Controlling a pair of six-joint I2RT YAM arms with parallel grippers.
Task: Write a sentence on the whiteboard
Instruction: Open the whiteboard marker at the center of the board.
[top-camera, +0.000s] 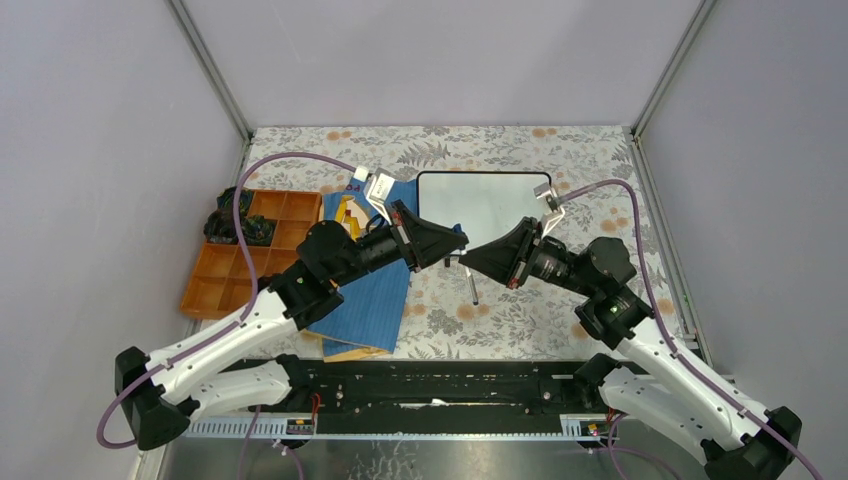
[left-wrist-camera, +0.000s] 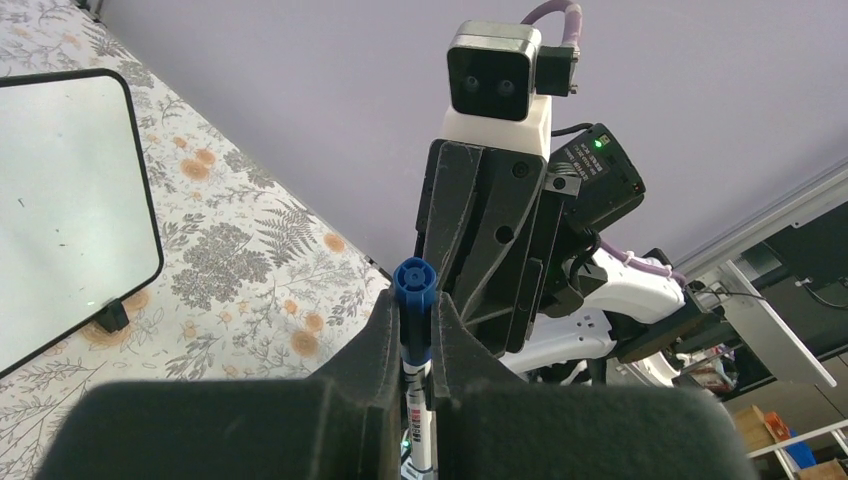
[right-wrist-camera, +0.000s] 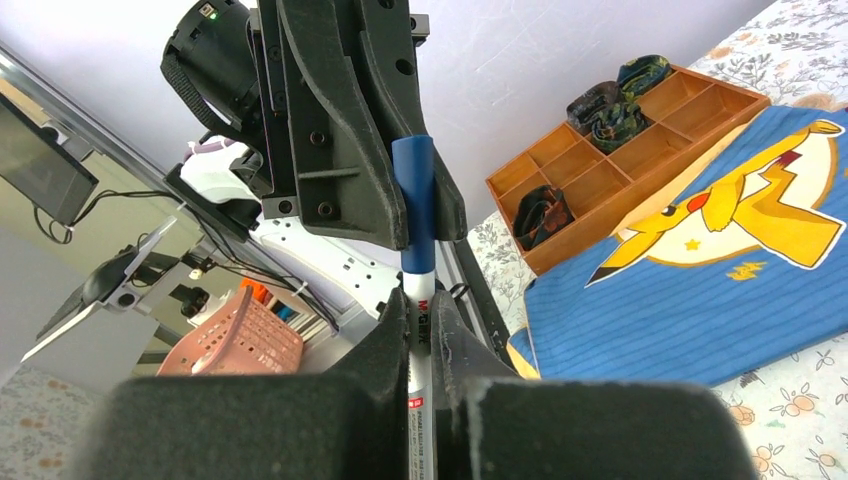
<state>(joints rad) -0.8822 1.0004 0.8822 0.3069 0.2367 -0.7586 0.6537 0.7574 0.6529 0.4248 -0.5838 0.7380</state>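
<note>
The whiteboard (top-camera: 480, 200) stands at the back middle of the table, and its face (left-wrist-camera: 60, 200) is blank white with no sentence showing. In front of it my two grippers meet tip to tip. My left gripper (top-camera: 460, 240) (left-wrist-camera: 415, 310) is shut on the blue cap (left-wrist-camera: 413, 285) of a marker. My right gripper (top-camera: 470, 258) (right-wrist-camera: 420, 310) is shut on the marker's white barrel (right-wrist-camera: 419, 350), and the blue cap (right-wrist-camera: 415, 200) rises beside the left gripper's fingers. A thin grey rod (top-camera: 473, 285) shows just below the tips; I cannot tell what it is.
A blue cloth with a yellow cartoon figure (top-camera: 370, 290) (right-wrist-camera: 700, 260) lies under the left arm. A wooden compartment tray (top-camera: 240, 255) (right-wrist-camera: 620, 150) holding dark items sits at the left. A pink basket (right-wrist-camera: 235, 340) stands off the table.
</note>
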